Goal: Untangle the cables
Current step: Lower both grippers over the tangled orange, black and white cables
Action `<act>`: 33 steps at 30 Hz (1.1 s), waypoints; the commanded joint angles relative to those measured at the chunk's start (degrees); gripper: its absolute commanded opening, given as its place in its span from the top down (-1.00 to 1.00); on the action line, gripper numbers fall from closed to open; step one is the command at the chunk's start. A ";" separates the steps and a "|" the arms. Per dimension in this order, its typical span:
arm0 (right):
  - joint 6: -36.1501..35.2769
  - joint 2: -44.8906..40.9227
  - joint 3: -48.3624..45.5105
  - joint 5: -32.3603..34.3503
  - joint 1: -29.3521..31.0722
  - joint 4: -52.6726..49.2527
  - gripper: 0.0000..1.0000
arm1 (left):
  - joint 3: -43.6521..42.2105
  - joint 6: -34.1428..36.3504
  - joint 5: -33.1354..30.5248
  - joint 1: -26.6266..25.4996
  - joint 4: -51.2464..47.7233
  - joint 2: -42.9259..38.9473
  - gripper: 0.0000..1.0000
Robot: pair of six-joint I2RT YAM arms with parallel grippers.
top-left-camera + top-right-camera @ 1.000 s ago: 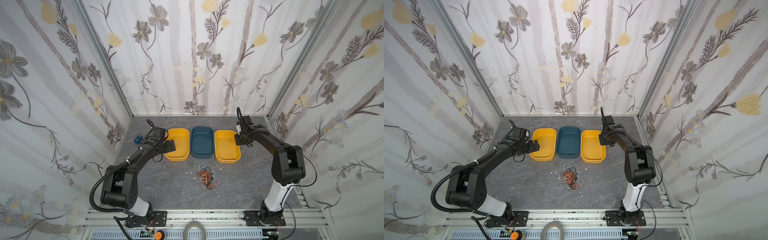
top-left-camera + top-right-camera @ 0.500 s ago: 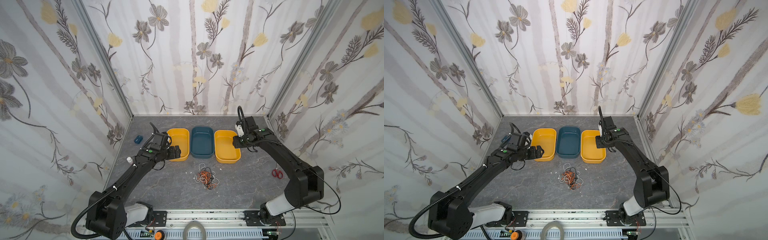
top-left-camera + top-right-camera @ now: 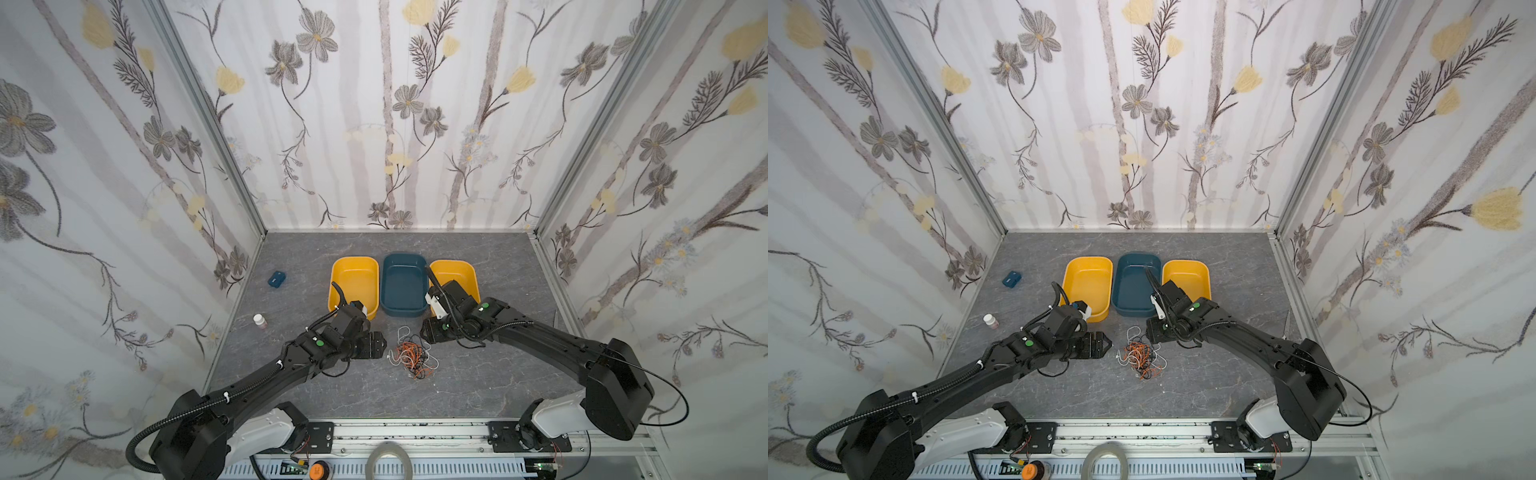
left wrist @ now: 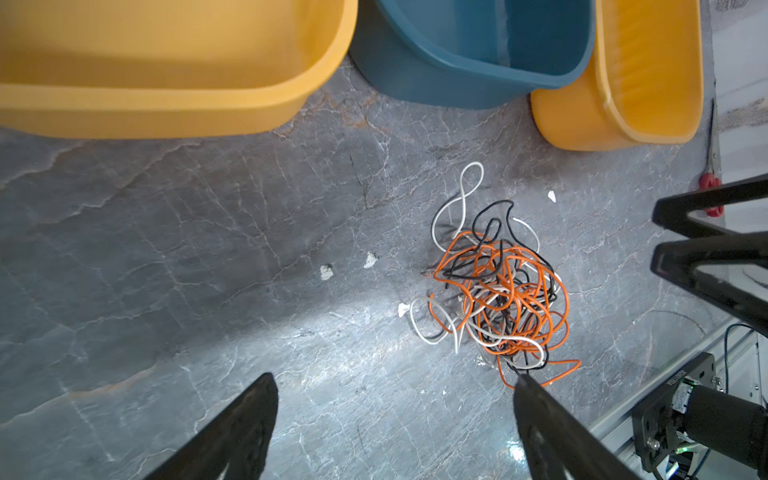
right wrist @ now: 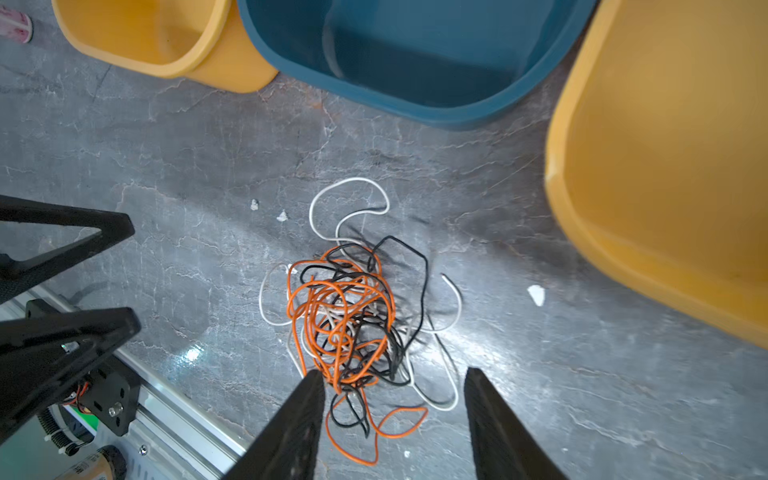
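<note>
The cables (image 3: pixel 412 358) (image 3: pixel 1140 355) lie as one tangled pile of thin orange, black and white wires on the grey floor, in front of the bins. My left gripper (image 3: pixel 377 344) (image 3: pixel 1104 343) hovers just left of the pile. It is open wide, and in the left wrist view only bare floor shows in the left gripper (image 4: pixel 395 378), with the cables (image 4: pixel 498 291) off to one side. My right gripper (image 3: pixel 424 333) (image 3: pixel 1151 331) sits at the pile's right back. The right gripper (image 5: pixel 392 370) is open over the cables (image 5: pixel 345 320), and loose orange and black loops lie between its fingers, ungripped.
Two yellow bins (image 3: pixel 354 286) (image 3: pixel 453 272) flank a dark blue bin (image 3: pixel 404 286) behind the pile. A small blue box (image 3: pixel 276 279) and a white bottle (image 3: pixel 259 320) sit at the left. Red-handled scissors (image 4: pixel 711 195) lie near the right wall. White scraps (image 4: pixel 326 272) dot the floor.
Both arms have swung forward from the bins down to the cable pile, one on each side. The right gripper's fingers have spread wider.
</note>
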 commanded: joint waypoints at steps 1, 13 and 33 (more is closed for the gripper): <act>4.67 0.92 -1.73 0.14 2.47 7.06 -0.12 | -2.61 -3.89 -1.36 -1.14 6.06 -1.07 -0.78; 6.48 5.70 -6.02 -0.78 5.87 11.87 0.21 | -6.31 -6.81 0.79 -2.47 16.94 3.34 -0.76; 1.82 0.65 -9.69 0.17 5.76 1.88 0.48 | 1.13 -4.32 2.95 -2.47 21.73 16.13 -0.70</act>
